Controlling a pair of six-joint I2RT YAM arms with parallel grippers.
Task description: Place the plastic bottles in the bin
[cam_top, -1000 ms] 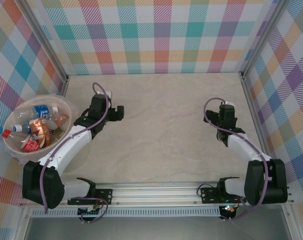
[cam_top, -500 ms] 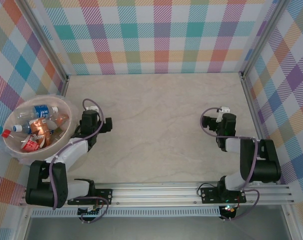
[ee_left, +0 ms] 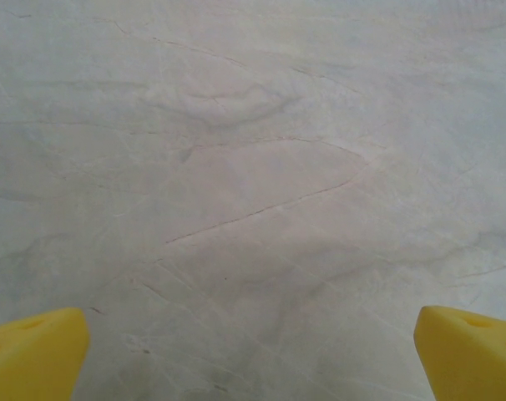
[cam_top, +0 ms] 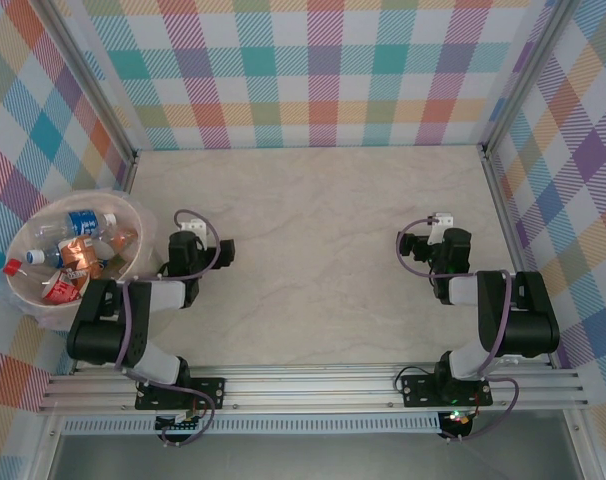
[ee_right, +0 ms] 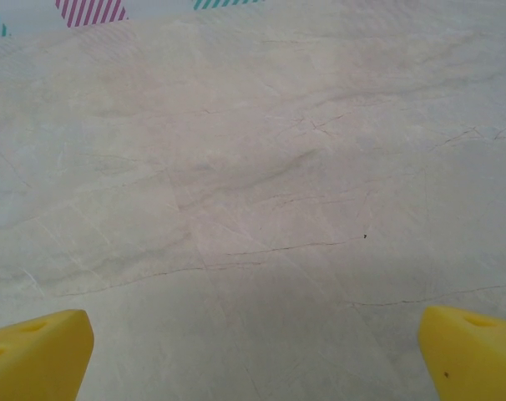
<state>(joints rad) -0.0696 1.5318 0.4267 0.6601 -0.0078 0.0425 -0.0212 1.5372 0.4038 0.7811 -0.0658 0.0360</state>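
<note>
Bin [cam_top: 124, 208]: large round bucket, translucent pale pink-white, far wider than any bottle; upright with mouth open, at the left edge of the tabletop [cam_top: 323, 220], close to the plaid wall [cam_top: 43, 110].
Plastic bottles [cam_top: 55, 232]: small and clear, heaped inside the bin, lying down and overlapping.
Blue-label bottle [cam_top: 83, 222]: on its side near the far rim of the bin.
Crushed copper-orange bottle [cam_top: 78, 255]: at the middle of the heap, creased and shiny.
Red-label bottle [cam_top: 58, 290]: at the near side of the heap.
Red cap [cam_top: 11, 266]: at the left rim of the bin.
Left pincer [cam_top: 226, 250]: just right of the bin and apart from it, over bare tabletop; jaws spread wide, gripping nothing; yellow fingertips [ee_left: 32, 351] in the two lower corners of the left wrist view, veined marble between them.
Right pincer [cam_top: 405, 248]: over the right half of the tabletop, well apart from the bin; jaws spread wide, gripping nothing; yellow fingertips [ee_right: 36, 351] in the lower corners of the right wrist view.
Hard to make out: exact bottle count, since the heap overlaps; most labels and caps too small to read.
Hidden: near-right wall of the bin, covered by the left arm [cam_top: 123, 310].
Cut off: fingers in both wrist views, tips alone inside the frame; jaw gap too small and dark to judge from the top view.
</note>
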